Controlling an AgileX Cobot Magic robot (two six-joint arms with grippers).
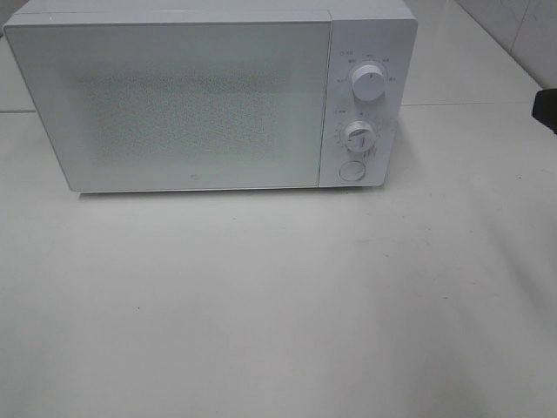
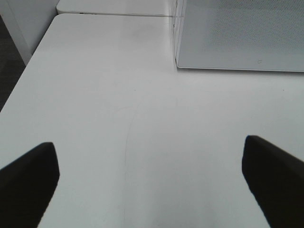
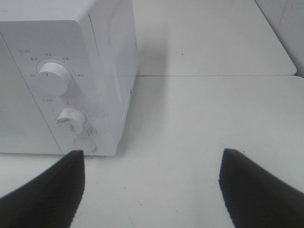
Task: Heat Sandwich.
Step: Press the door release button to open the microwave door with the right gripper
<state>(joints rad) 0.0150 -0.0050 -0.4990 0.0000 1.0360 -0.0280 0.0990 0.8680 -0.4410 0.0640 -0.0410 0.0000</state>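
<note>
The sandwich is out of view in every frame. A white microwave [image 1: 209, 96] stands at the back of the white table with its door [image 1: 174, 104] shut. My left gripper [image 2: 151, 183] is open above bare table, near the microwave's front left corner [image 2: 178, 64], with nothing between its fingers. My right gripper [image 3: 151, 190] is open too and empty, over the table to the right of the microwave's control panel [image 3: 61, 104]. In the exterior high view only a dark piece of the right arm [image 1: 546, 109] shows at the right edge.
The control panel carries two round knobs [image 1: 369, 84] [image 1: 358, 136] and a round button [image 1: 351, 171]. The table [image 1: 278, 305] is made of white slabs with a seam behind the microwave. A dark floor strip [image 2: 9, 61] marks the table's left edge.
</note>
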